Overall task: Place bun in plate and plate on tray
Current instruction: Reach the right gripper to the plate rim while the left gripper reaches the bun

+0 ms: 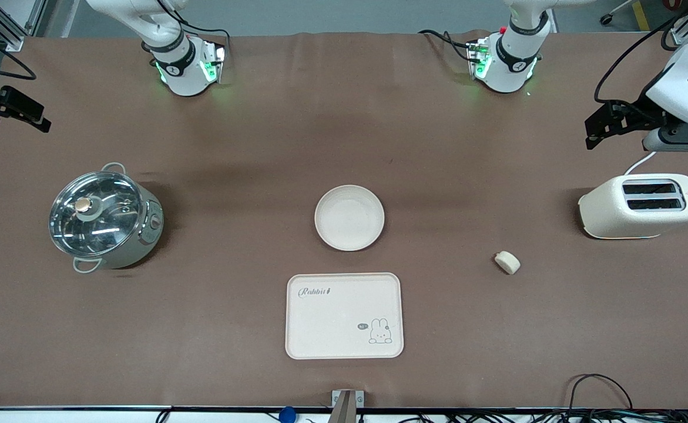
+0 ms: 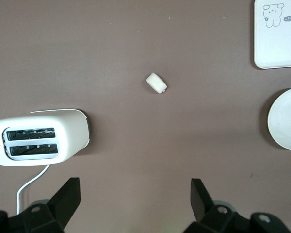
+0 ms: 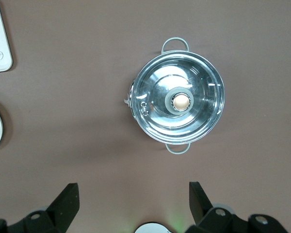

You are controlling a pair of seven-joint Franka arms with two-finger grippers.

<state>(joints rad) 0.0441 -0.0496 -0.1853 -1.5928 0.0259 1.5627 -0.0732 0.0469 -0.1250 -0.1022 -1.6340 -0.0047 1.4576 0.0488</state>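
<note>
over the toaster (image 2: 39,137), left gripper (image 2: 136,199) spread; only right gripper (image 3: 133,201), spread, views the pot's (image 3: 178,102) lid.

bun (image 1: 507,262) – on table | plate (image 1: 349,217) – empty | tray (image 1: 344,315) – empty

Two white Franka arms with black pincer assemblies.

Each arm base, right (image 1: 182,64) and left (image 1: 505,61), is a glossy white rounded housing with a black ring joint band and green indicator lights at its foot; black cables run from both bases. The left pincer (image 2: 136,206) and right pincer (image 3: 134,206) have matte black, wedge-shaped fingers on black mounts with small silver screws. The left arm's wrist section (image 1: 687,82) is white with a dark oval inset and a looping black cable.
</note>
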